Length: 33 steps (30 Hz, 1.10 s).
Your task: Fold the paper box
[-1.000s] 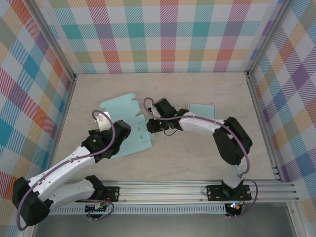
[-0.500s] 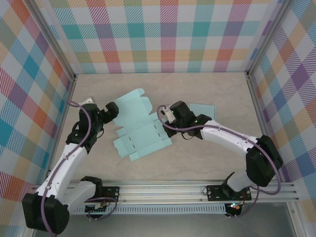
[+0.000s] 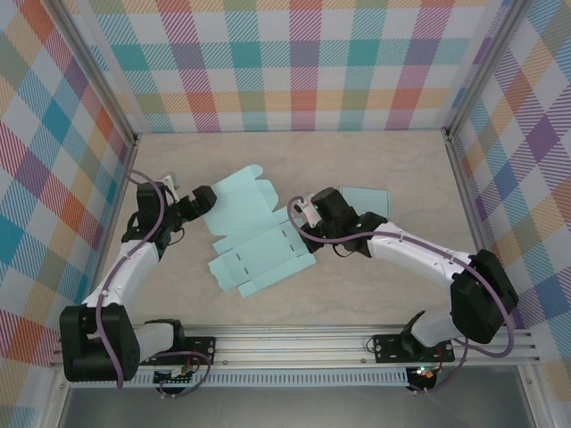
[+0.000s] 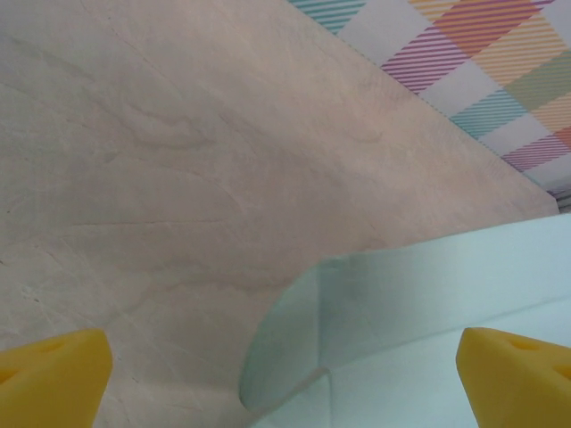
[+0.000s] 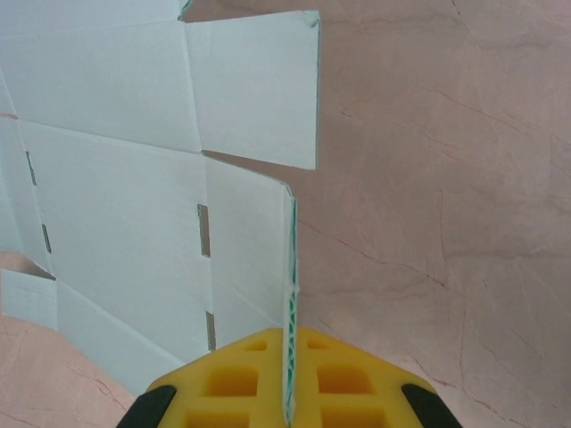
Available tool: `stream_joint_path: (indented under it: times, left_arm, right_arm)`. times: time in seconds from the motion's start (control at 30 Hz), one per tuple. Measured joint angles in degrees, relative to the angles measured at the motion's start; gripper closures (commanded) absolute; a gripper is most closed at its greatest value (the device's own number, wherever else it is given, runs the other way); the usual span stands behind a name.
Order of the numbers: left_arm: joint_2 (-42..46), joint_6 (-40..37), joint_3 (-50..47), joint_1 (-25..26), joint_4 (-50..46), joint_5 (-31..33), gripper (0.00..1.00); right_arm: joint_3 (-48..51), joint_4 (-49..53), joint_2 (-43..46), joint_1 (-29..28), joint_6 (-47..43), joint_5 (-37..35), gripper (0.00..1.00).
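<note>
The paper box is not a box yet. It lies as a flat, light blue cut-out on the worktop, a little left of the middle, between my two arms.

My right hand is closed tightly on the paper box at its right side. In the right wrist view the thin edge of one side flap runs straight down between my yellow fingers, and the flap stands up from the flat sheet. I think I hold it like this for two reasons: to raise this wall along its crease, and to stop the light sheet from sliding away.

My left hand is opened wide and holds nothing. It hovers at the upper left corner of the sheet. In the left wrist view a rounded flap lies between the two fingertips, touching neither. I judge that this hand is placed to close on that flap next and lift the opposite side.

A small sheet of the same blue lies apart, just behind my right arm. I cannot tell what it is for.

The folding seems to be at its beginning, because most panels are flat.
</note>
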State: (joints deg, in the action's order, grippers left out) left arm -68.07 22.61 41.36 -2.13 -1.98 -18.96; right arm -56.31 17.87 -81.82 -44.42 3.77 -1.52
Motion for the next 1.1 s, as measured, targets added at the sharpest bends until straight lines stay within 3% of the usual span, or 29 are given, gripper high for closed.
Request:
stream_joint_path:
  times: [0.3, 0.53, 0.67, 0.73, 0.83, 0.87, 0.93, 1.1]
  left_arm:
    - [-4.0, -1.3, 0.0, -0.3, 3.8, -6.0, 0.21]
    - [-3.9, -2.7, 0.0, -0.3, 5.2, -8.0, 0.53]
    - [-3.6, -3.0, 0.0, -0.3, 5.1, -8.2, 0.65]
    - [-3.5, -2.9, 0.0, -0.3, 5.1, -8.3, 0.6]
    - [-3.2, -3.0, 0.1, -0.3, 4.7, -8.4, 0.22]
    - [-2.9, -3.1, 0.3, -0.3, 4.0, -8.4, 0.14]
    - [-1.8, -3.3, 1.0, -0.3, 2.2, -8.2, 0.08]
    - [4.6, -5.7, 3.5, -0.2, -1.2, -6.4, 0.09]
  right_arm:
    - [0.3, -0.5, 0.8, 0.0, -0.2, 0.0, 1.0]
    - [0.3, -1.1, 0.8, 0.0, -0.2, 0.0, 1.0]
    - [0.3, -1.4, 0.8, 0.1, -0.2, 0.0, 1.0]
    - [0.3, -1.5, 0.8, 0.2, -0.2, 0.1, 1.0]
    - [0.3, -1.4, 0.8, 0.6, -0.4, 0.5, 1.0]
    - [0.3, -1.3, 0.8, 0.6, -0.9, 0.5, 1.0]
    - [-0.1, -0.1, 0.9, 1.0, -1.7, 0.6, 1.0]
    - [-3.4, 4.4, 0.9, 2.1, -5.1, 1.2, 1.0]
